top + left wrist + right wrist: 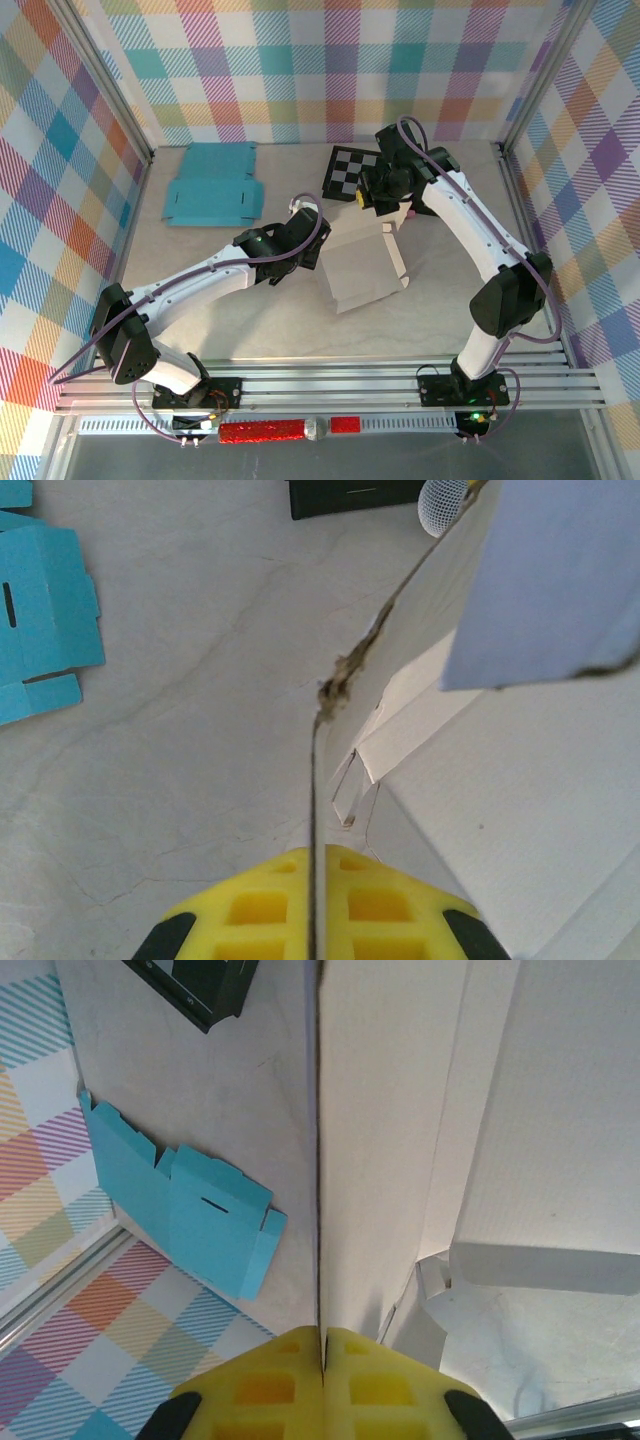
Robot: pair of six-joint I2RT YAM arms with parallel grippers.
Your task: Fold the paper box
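Folding seems midway: mid-frame paper box (362, 272) is clamped by left gripper (312, 875) and right gripper (322, 1350); inward creasing is needed next.

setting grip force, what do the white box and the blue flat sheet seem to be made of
White box: probably thin matte paperboard; its edge looks brown and fibrous above the left pincer. Blue sheet: likely matte coloured card, die-cut with tabs and a slot.

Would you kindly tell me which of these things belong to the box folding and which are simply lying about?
In the job: white paper box, left gripper and right gripper, both shut on its panels.
Lying about: flat blue box blank, checkerboard card.
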